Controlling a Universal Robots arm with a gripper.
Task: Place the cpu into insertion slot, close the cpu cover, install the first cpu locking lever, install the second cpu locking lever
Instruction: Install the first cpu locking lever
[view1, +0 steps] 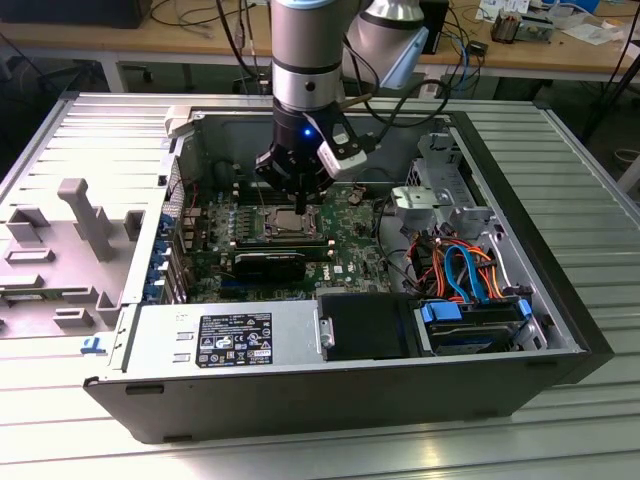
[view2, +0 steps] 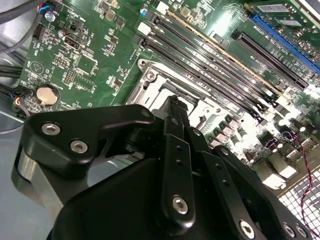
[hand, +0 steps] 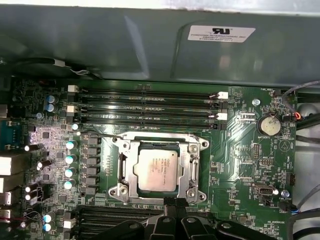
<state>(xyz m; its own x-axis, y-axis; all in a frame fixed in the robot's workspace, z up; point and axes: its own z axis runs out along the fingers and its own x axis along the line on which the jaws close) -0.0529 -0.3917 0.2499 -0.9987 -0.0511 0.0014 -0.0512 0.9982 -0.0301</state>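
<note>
Fingers (hand: 175, 207) of the gripper (view2: 176, 111) pressed together, tips meeting, nothing held between them. In the first wrist view they sit at bottom centre of frame, just beside the socket's lower rim.

Computer case (view1: 560, 300) lies open on its side, mid-frame in the exterior view; gripper (view1: 303, 203) hangs low over the motherboard (view1: 350, 235) at centre.

Insertion slot (hand: 159, 170): one, centre of the first wrist view. Cpu cover (hand: 187, 170) lies flat, framing the chip. Cpu (hand: 156, 169) seated inside the window, silvery top up; fine print on it, too small to read.

Memory slots (hand: 145, 106): four long black ones counted above the socket. One coin cell (hand: 270, 124) at right. One white label (hand: 221, 33) on the grey wall, upper right, print not legible. Blue-topped capacitors (hand: 70, 165) in a column left of the socket.
</note>
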